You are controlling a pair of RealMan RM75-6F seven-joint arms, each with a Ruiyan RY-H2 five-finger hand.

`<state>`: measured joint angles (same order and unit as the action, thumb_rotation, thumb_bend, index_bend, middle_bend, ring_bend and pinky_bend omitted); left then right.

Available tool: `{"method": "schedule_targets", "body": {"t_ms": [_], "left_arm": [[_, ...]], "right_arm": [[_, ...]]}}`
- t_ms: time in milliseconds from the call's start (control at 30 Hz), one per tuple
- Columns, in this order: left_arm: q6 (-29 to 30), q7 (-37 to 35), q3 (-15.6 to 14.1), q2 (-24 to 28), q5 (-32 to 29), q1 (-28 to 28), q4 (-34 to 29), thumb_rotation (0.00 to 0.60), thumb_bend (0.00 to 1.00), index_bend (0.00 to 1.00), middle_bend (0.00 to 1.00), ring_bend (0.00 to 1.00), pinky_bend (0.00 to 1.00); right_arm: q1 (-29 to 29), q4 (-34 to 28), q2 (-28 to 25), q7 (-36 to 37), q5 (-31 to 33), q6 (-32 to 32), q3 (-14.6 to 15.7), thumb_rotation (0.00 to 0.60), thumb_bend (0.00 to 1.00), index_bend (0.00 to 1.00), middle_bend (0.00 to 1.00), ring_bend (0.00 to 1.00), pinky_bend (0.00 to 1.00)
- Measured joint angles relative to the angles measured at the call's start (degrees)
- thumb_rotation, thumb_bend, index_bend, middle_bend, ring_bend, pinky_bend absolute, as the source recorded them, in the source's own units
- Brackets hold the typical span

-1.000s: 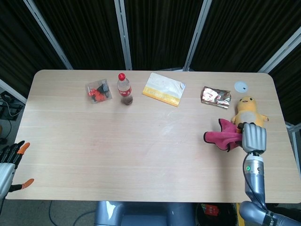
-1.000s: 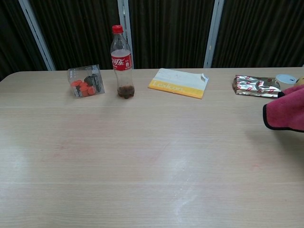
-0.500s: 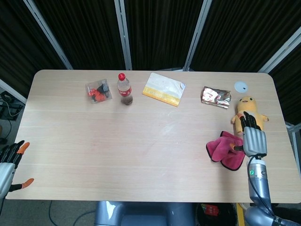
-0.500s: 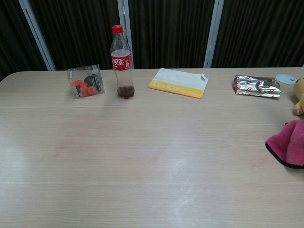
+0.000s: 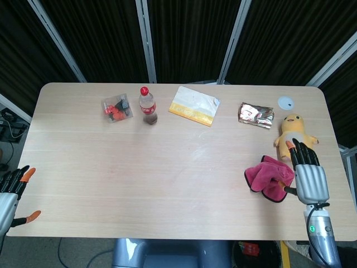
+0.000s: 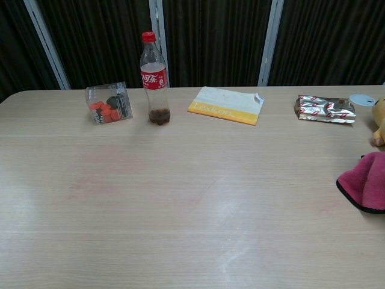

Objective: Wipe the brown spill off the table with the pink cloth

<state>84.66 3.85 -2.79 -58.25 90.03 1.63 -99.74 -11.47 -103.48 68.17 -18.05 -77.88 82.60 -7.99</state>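
The pink cloth lies crumpled on the table near the right front; in the chest view the pink cloth is cut off by the right edge. My right hand is just right of it with fingers spread, holding nothing. Its thumb is close to the cloth's edge; I cannot tell if it touches. My left hand hangs off the table's front left corner, fingers apart and empty. No distinct brown spill shows, only a faint reddish smear and pale streaks on the wood.
Along the back stand a clear box of orange pieces, a cola bottle, a yellow-white packet, a foil packet and a white lid. A yellow plush duck sits just behind my right hand.
The right hand let go of the pink cloth, which dropped onto the table. The hand opened and drew back toward the front right edge. The left hand stayed put.
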Motion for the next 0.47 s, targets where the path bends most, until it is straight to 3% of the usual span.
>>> {"method": "schedule_targets", "body": {"t_ms": [267,333,467], "left_arm": [[1.0,0.2,0.0,-0.4,1.1,-0.2,1.2,0.600,0.00,0.00,0.00,0.00,0.00],[1.2,0.4,0.1,-0.5,1.5,-0.1,1.5,0.600,0.00,0.00,0.00,0.00,0.00],[1.6,1.2,0.2,-0.7,2.3,0.0,2.7,0.600,0.00,0.00,0.00,0.00,0.00]], "right_arm": [[6.7,5.1,-2.6,1.1,-18.5,9.5,9.8,0.600,0.00,0.00,0.00,0.00,0.06],[8.5,6.9,-3.3,1.6,-20.6,11.3,11.6,0.600,0.00,0.00,0.00,0.00,0.06],[9.1,7.1,-3.6,2.8,-20.6,11.1,12.0,0.600,0.00,0.00,0.00,0.00,0.06]]}}
